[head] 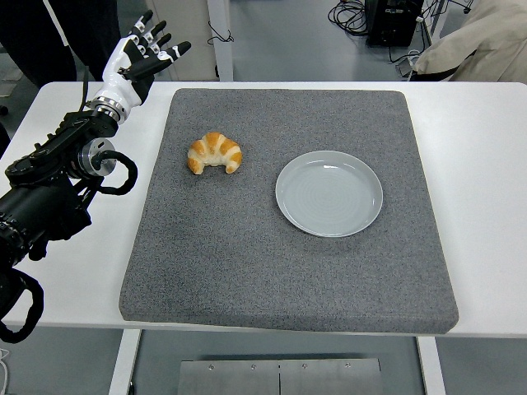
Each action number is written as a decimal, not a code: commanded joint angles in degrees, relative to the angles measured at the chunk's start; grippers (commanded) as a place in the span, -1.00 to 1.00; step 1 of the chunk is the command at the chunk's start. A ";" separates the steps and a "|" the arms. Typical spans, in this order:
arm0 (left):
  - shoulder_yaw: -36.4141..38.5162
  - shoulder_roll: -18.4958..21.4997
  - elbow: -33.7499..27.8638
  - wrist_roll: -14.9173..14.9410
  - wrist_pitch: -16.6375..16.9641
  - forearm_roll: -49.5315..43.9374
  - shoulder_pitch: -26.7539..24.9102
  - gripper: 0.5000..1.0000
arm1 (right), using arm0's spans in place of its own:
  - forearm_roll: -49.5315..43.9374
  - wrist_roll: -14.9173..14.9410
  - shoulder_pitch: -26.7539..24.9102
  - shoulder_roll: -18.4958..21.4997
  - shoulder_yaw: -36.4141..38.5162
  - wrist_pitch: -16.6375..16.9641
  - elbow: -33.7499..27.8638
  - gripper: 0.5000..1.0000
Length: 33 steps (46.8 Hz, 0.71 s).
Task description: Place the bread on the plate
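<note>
A golden croissant (215,153) lies on the grey mat (280,271), left of centre and toward the back. To its right sits a round pale grey-blue plate (329,192) with nothing on it. My left hand (142,56) is raised above the table's back-left corner, up and left of the croissant and well apart from it. Its fingers are spread and hold nothing. The black left arm (58,181) runs down along the left edge. The right arm does not show.
The mat covers most of the white table (486,164), leaving bare strips at both sides. A person in dark clothing (49,33) stands beyond the back-left corner. Cables, a black box and beige fabric (478,41) lie past the far edge.
</note>
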 commanded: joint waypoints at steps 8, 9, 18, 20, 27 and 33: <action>7.72 1.31 -3.86 0.10 0.17 5.17 -1.54 0.89 | 0.00 0.00 0.01 0.00 0.00 -0.01 0.00 1.00; 7.82 1.31 -3.78 0.10 0.34 6.23 -1.63 0.89 | 0.00 0.00 0.01 0.00 0.00 -0.01 0.00 1.00; 8.43 0.87 -3.69 0.10 0.44 8.43 -3.13 0.89 | 0.00 0.00 0.01 0.00 0.00 -0.01 0.00 1.00; 9.13 1.13 -3.69 0.01 0.26 8.61 -3.30 0.89 | 0.00 0.00 0.01 0.00 0.00 -0.01 0.00 1.00; 17.04 3.85 -5.27 -0.17 -0.18 10.72 -4.88 0.89 | 0.00 0.00 0.01 0.00 0.00 -0.01 0.00 1.00; 19.07 8.51 -11.24 -0.17 -0.09 15.80 -4.88 0.89 | 0.00 0.00 0.01 0.00 0.00 -0.01 0.00 1.00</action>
